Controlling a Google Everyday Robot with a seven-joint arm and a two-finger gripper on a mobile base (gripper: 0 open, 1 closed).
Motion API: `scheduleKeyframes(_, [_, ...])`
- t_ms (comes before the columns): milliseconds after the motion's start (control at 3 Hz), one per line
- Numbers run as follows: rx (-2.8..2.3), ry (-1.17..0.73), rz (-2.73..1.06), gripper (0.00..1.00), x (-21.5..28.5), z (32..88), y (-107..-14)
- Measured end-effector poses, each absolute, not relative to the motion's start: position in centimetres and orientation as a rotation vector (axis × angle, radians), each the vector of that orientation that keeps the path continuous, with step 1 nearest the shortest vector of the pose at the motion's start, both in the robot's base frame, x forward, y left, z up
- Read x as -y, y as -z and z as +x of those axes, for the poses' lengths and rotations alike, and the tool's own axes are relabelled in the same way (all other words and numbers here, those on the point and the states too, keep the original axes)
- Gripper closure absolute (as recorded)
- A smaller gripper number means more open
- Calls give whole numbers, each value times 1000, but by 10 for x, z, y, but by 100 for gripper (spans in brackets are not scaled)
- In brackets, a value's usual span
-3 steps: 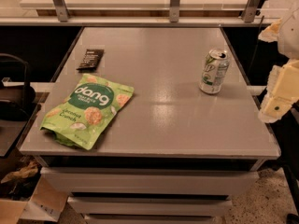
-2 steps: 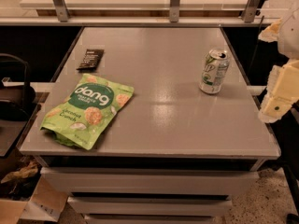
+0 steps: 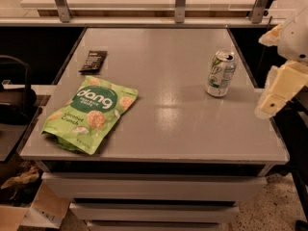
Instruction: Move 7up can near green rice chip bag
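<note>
I am seeing the 7up can [image 3: 221, 73] standing upright near the right edge of the table [image 3: 163, 129], well apart from the green rice chip bag [image 3: 91, 113], which is lying flat at the front left. The gripper [image 3: 280, 89] is hanging off the table's right side, near the can but not touching it, probably placed for a reach; it is open and empty. A black packet [image 3: 93, 61] is lying behind the bag, so I am favouring the bare patch to the bag's right

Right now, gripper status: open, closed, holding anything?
Gripper: open, holding nothing. It is by the table's right edge, apart from the 7up can, which stands on the table.
</note>
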State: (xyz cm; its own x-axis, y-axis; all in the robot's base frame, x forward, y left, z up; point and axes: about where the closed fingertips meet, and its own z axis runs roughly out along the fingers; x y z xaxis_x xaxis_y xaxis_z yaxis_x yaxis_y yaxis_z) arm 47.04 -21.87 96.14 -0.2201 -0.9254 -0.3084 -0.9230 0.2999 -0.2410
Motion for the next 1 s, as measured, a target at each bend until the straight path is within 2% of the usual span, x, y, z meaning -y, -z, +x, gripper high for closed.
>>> scheduleKeyframes(1000, [-2252,-69,-1426,0,246,543,-902])
